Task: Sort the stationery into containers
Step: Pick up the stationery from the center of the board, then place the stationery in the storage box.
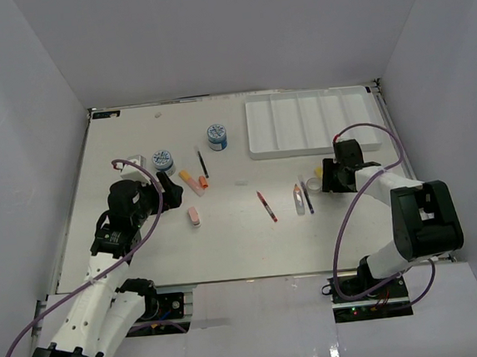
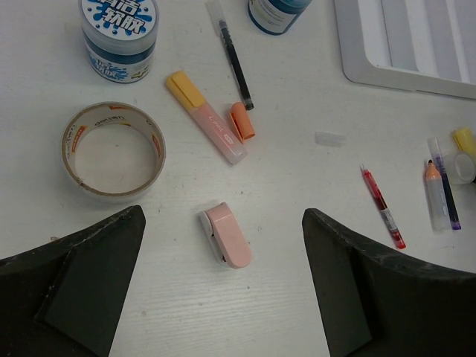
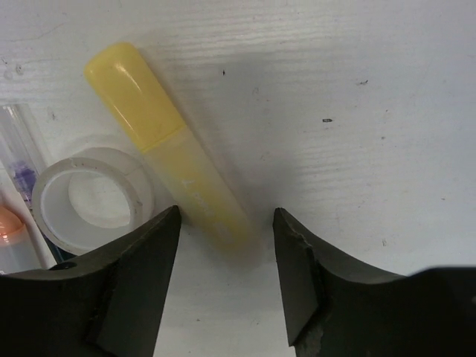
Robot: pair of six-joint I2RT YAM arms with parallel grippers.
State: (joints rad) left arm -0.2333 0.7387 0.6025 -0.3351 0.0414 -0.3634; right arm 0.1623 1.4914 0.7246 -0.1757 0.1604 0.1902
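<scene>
My right gripper (image 3: 226,210) stands open low over the table, its jaws either side of the near end of a yellow marker (image 3: 171,163) without clamping it. A clear tape roll (image 3: 93,197) lies just left of that marker. The left gripper (image 2: 223,216) is wide open above a pink stapler (image 2: 229,238), which lies on the table well below the fingers and touches neither. The white divided tray (image 1: 257,153) sits at the back right, just beyond the right gripper (image 1: 326,175).
Near the left gripper (image 1: 168,185) lie a larger tape roll (image 2: 156,149), two blue-lidded jars (image 2: 119,37) (image 2: 279,11), a yellow-capped marker (image 2: 208,119), a loose orange cap (image 2: 242,121) and a black pen (image 2: 234,59). A red pen (image 2: 383,208) and two more pens (image 2: 433,193) lie mid-table.
</scene>
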